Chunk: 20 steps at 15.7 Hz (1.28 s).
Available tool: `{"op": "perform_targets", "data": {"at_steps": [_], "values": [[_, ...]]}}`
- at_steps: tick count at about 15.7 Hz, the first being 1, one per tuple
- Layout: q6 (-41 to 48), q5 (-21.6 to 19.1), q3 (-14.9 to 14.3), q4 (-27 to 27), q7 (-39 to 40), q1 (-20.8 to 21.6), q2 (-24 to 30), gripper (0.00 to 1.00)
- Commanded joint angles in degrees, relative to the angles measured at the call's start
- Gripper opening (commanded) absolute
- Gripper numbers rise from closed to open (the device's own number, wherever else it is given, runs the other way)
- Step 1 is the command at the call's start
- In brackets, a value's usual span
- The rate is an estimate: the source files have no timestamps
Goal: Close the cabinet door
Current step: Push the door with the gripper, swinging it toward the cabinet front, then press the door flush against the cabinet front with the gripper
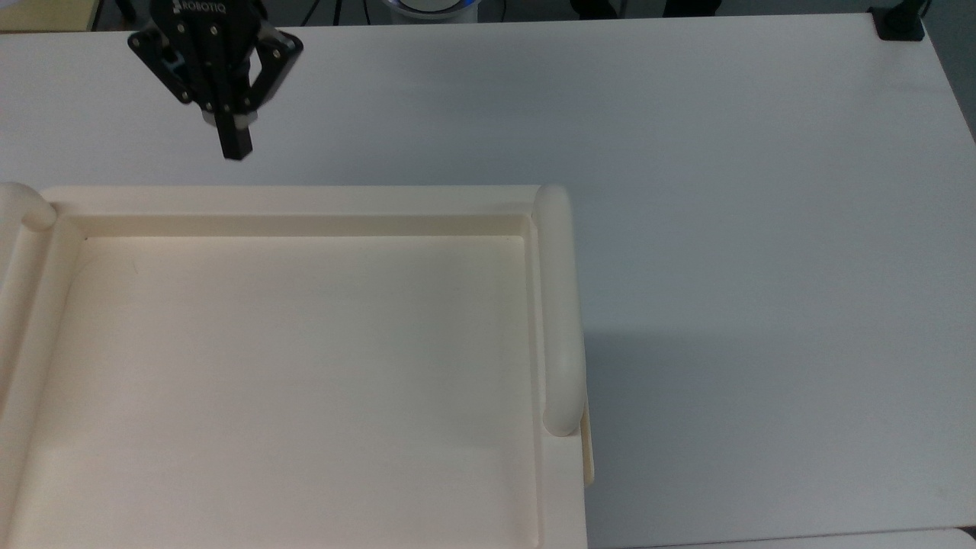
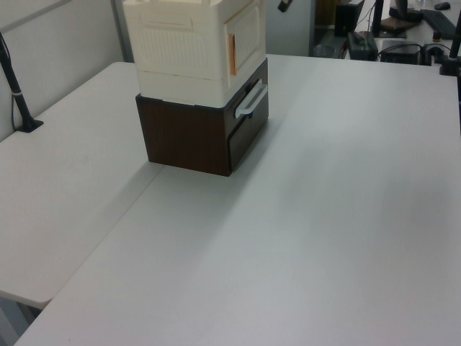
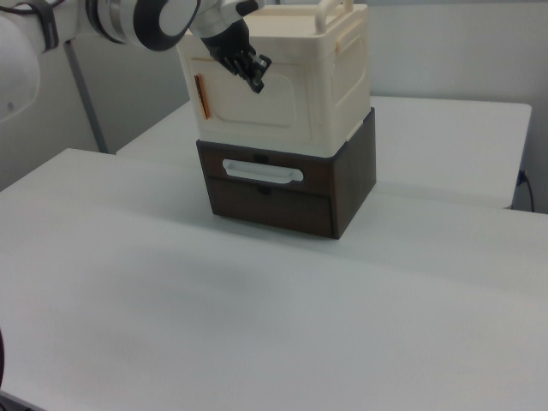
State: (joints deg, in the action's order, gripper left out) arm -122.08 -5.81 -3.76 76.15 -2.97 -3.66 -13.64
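Cabinet door [image 3: 257,107] flush, right view.

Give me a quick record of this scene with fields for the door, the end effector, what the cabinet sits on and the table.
cabinet door: swung shut against the cabinet front; a narrow orange-brown handle strip shows near its edge on the right view's left
end effector: in front of the door's upper part, fingers together, holding nothing; contact with the door cannot be told
base: dark brown drawer unit under the cabinet, with a white handle
table: white
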Motion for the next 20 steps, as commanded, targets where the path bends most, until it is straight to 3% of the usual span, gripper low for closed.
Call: {"op": "perform_targets", "data": {"at_steps": [1, 5, 12, 16, 20], "values": [[-8.0, -1.0, -0.2, 1.0, -0.5, 1.9, -2.1, 0.0], [-15.7, -0.9, -0.2, 1.0, 0.0, 3.0, -4.5, 0.0], [-14.4, -0.6, -0.2, 1.8, 3.0, 3.1, -3.8, 0.0], [-2.3, 0.0, -0.4, 3.5, 9.0, 3.0, -1.9, 0.0], [10.9, 7.5, -0.3, 3.7, 8.9, 4.1, -0.9, 0.0]]}}
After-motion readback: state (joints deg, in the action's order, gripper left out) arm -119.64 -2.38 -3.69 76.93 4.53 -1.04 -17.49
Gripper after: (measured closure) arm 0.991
